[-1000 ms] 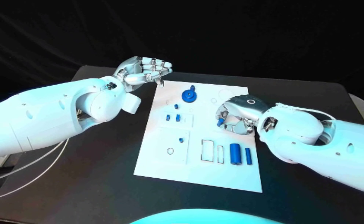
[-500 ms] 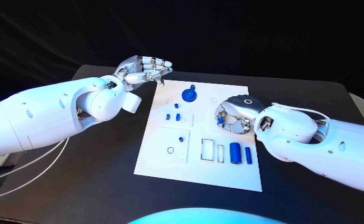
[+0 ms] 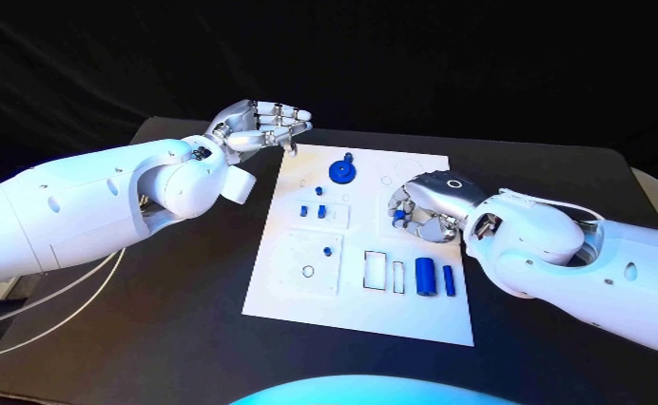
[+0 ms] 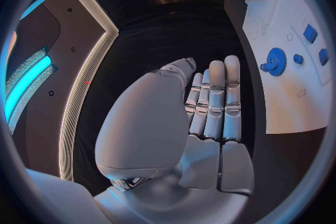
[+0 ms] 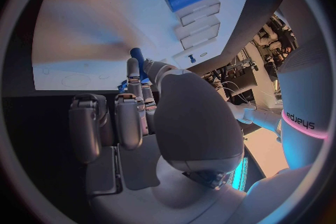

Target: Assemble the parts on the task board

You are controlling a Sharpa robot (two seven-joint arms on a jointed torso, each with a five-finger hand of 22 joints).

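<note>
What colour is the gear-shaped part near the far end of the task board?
Blue. The gear-shaped part shows best in the left wrist view, on the white task board.

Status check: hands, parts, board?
Left hand empty beside white task board. Right hand pinches small blue peg over board. Blue gear clear.

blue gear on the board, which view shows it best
The left wrist view: the blue gear lies unobstructed on the task board, teeth visible. The head view shows it smaller, near the board's far edge. In the right wrist view I cannot pick it out.
</note>
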